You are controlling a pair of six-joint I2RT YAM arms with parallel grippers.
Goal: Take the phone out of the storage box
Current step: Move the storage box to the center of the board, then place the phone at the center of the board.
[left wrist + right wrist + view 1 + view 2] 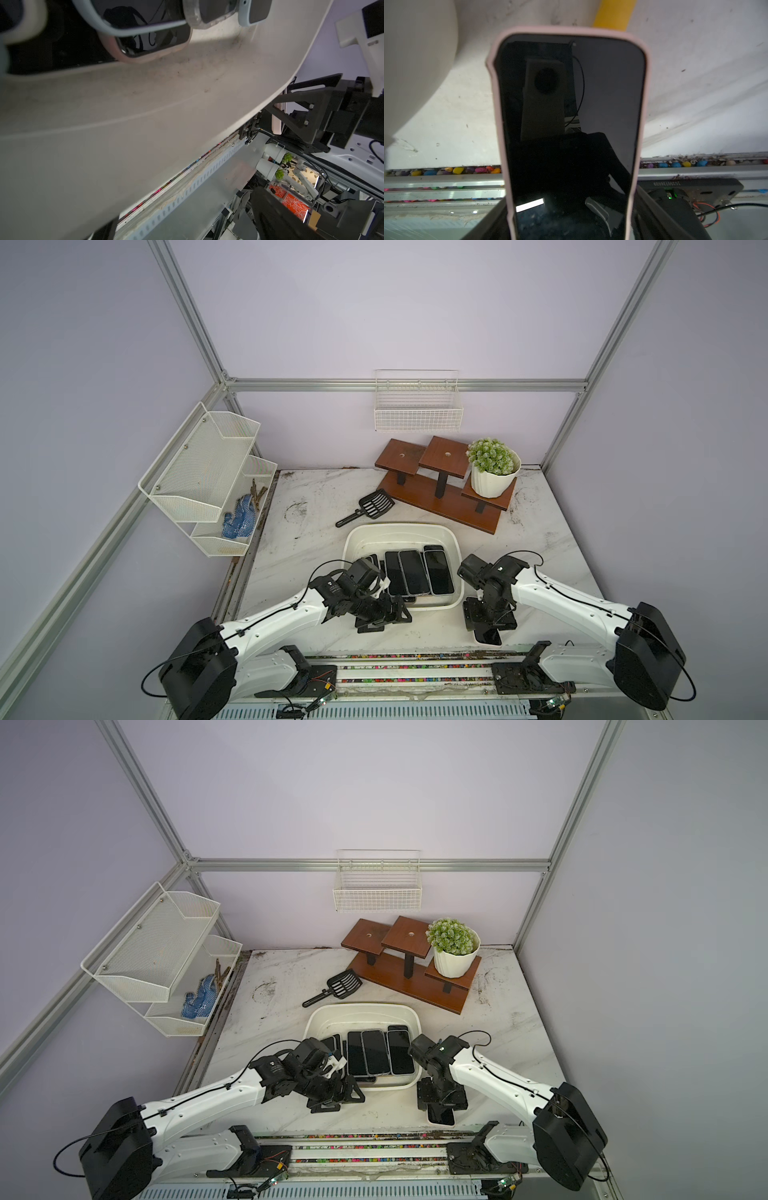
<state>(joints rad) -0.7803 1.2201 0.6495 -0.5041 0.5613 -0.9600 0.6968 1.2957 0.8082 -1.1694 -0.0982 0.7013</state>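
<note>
In a top view, my right pincer (488,624) grasps the pink-cased phone (487,638) over the surface (316,497), just outside the storage box (402,526). My left pincer (385,619) stands released at the box's near corner. The left wrist view shows other phones (155,39) lying inside the box. The right wrist view shows my phone clamped, dark screen facing the camera.

Storage box (399,526) smooth white plastic; phone (571,124) glossy black glass, matt pink case (497,104); table (316,497) marbled.
</note>
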